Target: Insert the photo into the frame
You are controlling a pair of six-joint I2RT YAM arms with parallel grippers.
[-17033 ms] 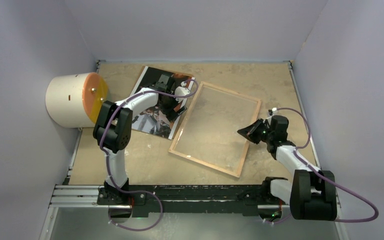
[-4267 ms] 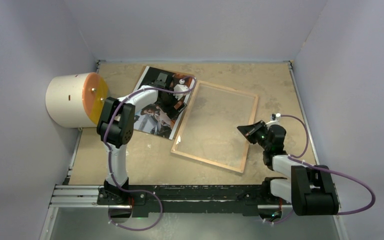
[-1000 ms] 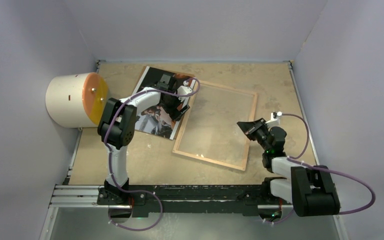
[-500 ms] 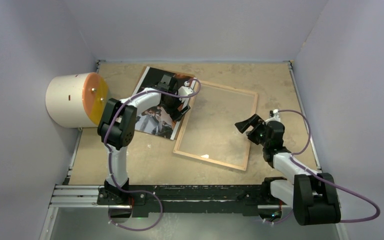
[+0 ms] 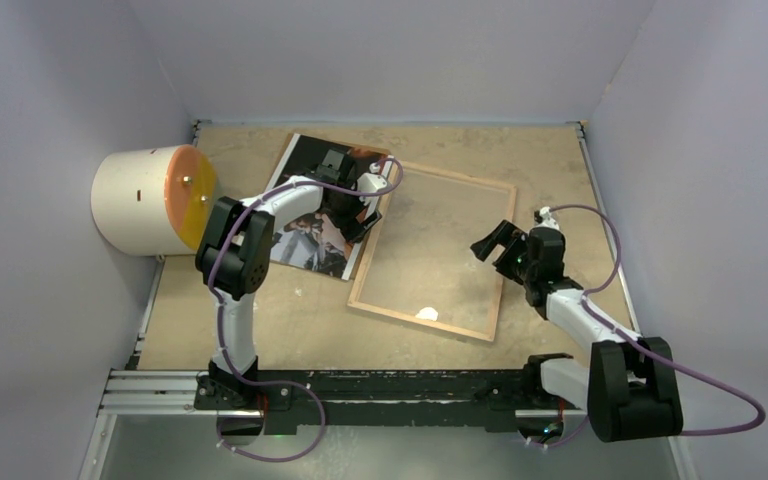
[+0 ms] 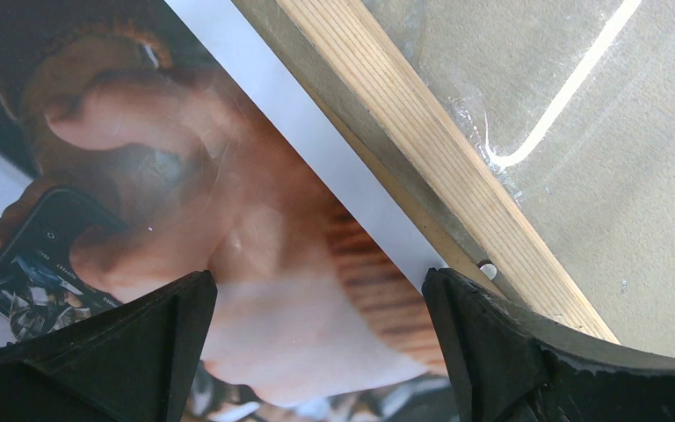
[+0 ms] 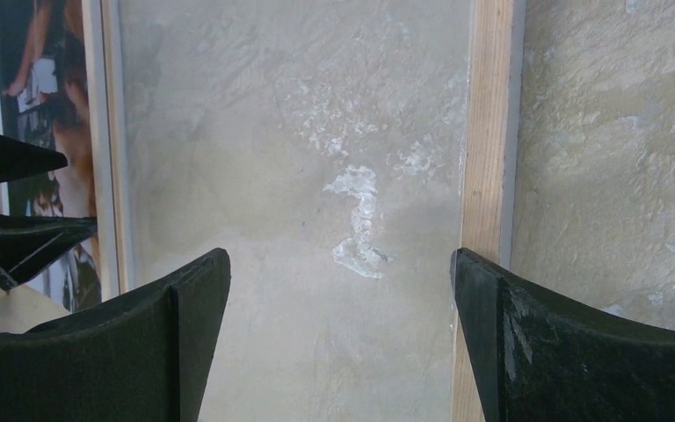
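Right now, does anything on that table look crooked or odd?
Yes. The frame lies skewed to the edges of the table, and the photo beside it is tilted too. A whitish patch shows inside the frame; smear or glare, I cannot tell.

Light: bright, even and diffuse, falling from above; the walls read pale lilac, the table warm tan.
Shadows: soft and short, with a dim patch under the drum.
Glare: a small white hot spot on the glass by the near rail of the frame; the left wrist view shows a bright curved streak on the pane, the right wrist view a pale smear mid-pane.
Photo: glossy, with a milky sheen over it up close.
Focus: top view sharp throughout; the wrist views hold the wood grain crisp — the black fingers at the bottom edge go soft.
Distortion: the frame rails run straight to the borders.
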